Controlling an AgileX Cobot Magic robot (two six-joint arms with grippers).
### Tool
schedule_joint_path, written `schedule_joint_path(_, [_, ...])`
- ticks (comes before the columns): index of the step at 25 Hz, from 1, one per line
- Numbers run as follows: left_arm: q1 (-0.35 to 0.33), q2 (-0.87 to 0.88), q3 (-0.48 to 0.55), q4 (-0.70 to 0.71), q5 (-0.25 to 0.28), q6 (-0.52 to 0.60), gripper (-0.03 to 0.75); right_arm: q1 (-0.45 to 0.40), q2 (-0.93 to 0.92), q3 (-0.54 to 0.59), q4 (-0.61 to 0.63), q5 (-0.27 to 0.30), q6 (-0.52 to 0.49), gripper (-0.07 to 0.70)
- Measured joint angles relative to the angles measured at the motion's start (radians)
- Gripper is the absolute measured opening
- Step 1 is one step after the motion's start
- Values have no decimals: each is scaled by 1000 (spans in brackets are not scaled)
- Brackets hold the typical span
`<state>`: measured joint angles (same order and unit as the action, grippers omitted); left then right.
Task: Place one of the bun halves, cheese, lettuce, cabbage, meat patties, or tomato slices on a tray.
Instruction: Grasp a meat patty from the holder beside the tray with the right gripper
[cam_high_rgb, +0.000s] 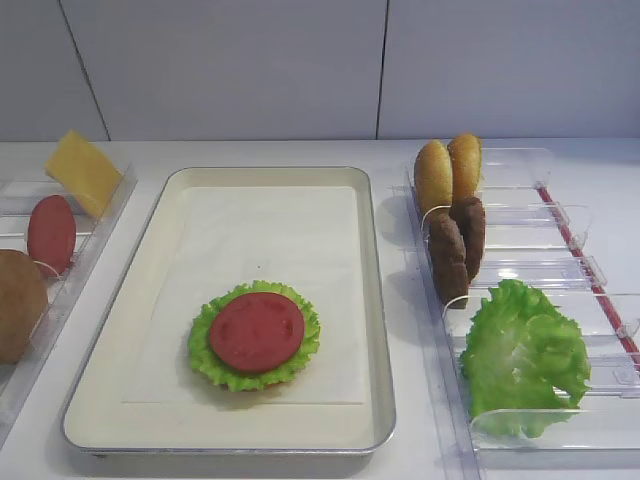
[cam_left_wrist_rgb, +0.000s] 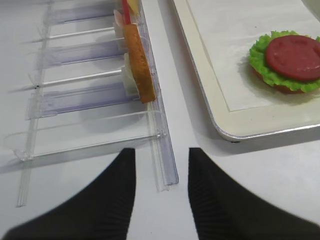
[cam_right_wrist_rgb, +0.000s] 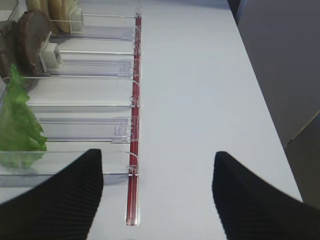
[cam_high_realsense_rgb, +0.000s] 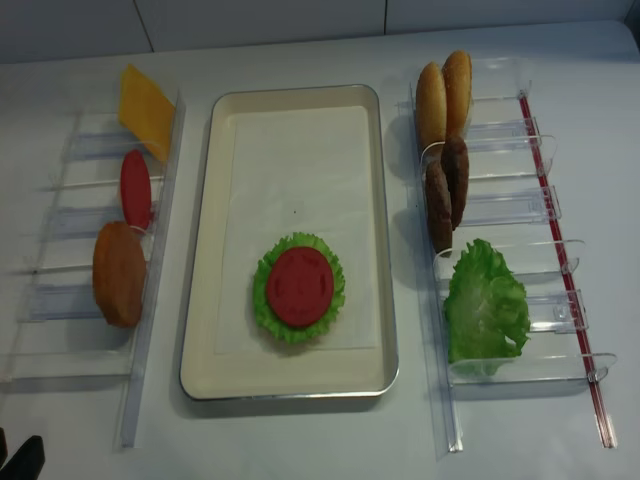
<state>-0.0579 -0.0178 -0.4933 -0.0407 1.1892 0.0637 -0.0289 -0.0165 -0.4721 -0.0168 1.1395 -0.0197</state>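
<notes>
On the silver tray (cam_high_rgb: 380, 300) a red tomato slice (cam_high_rgb: 256, 331) lies on a frilly lettuce leaf (cam_high_rgb: 205, 345), with an orange-brown edge (cam_left_wrist_rgb: 280, 88) showing beneath. The right rack holds two bun halves (cam_high_rgb: 447, 170), two meat patties (cam_high_rgb: 457, 245) and a lettuce leaf (cam_high_rgb: 525, 355), all on edge. The left rack holds the cheese (cam_high_rgb: 83, 170) and another tomato slice (cam_high_rgb: 51, 233). Cabbage is out of view. My right gripper (cam_right_wrist_rgb: 157, 165) is open over bare table beside the right rack. My left gripper (cam_left_wrist_rgb: 161, 160) is open at the left rack's near end, holding nothing.
An orange-brown disc (cam_high_rgb: 18, 305) stands in the left clear rack (cam_left_wrist_rgb: 85, 95). A red strip (cam_right_wrist_rgb: 134, 150) runs along the right rack's outer edge. The tray's paper liner (cam_high_rgb: 270, 240) is bare behind the stack. A grey wall (cam_high_rgb: 300, 60) bounds the table's far side.
</notes>
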Motion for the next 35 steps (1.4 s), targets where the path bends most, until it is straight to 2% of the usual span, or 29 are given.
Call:
schedule_joint_path(7, [0, 0, 0, 0, 0, 0, 263, 0, 7, 0, 27, 0, 0, 471])
schedule_joint_path(11, [0, 0, 0, 0, 0, 0, 263, 0, 105, -16, 53, 5, -15, 471])
schedule_joint_path(23, [-2, 0, 0, 0, 0, 0, 263, 0, 648, -239, 184, 67, -2, 471])
schedule_joint_path(28, [-2, 0, 0, 0, 0, 0, 263, 0, 875, -336, 250, 76, 4, 471])
schedule_joint_path(31, [-2, 0, 0, 0, 0, 0, 263, 47, 994, -398, 268, 71, 8, 471])
schedule_joint_path(35, [-2, 0, 0, 0, 0, 0, 263, 208, 1141, -488, 248, 20, 83, 457])
